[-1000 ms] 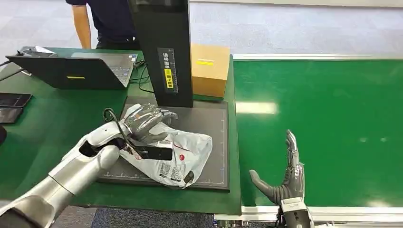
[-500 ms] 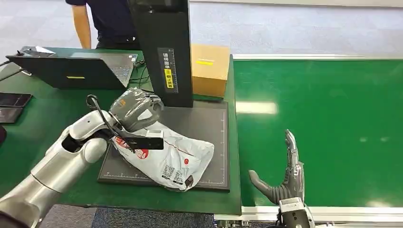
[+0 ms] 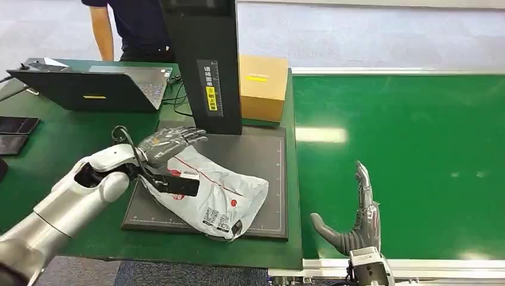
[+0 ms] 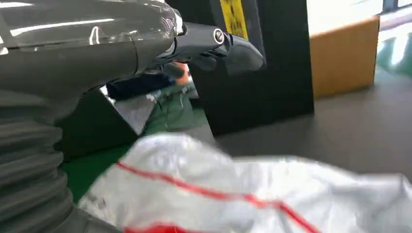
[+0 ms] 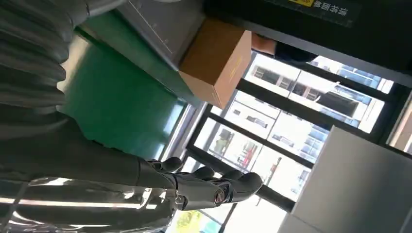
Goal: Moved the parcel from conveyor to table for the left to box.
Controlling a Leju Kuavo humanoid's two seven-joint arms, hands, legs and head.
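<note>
White parcel [image 3: 217, 193] with red stripes lying on the dark mat [image 3: 262, 156] near the table's front edge, left hand [image 3: 168, 143] spread flat over its rear end, holding nothing, right hand [image 3: 356, 217] open, fingers extended, above the green conveyor [image 3: 417, 149]

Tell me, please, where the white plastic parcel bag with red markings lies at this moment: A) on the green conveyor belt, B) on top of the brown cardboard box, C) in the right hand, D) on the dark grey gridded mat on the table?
D: the white plastic parcel bag rests on the dark grey gridded mat at the foot of the black column, while the right hand hangs open above the green conveyor belt.
</note>
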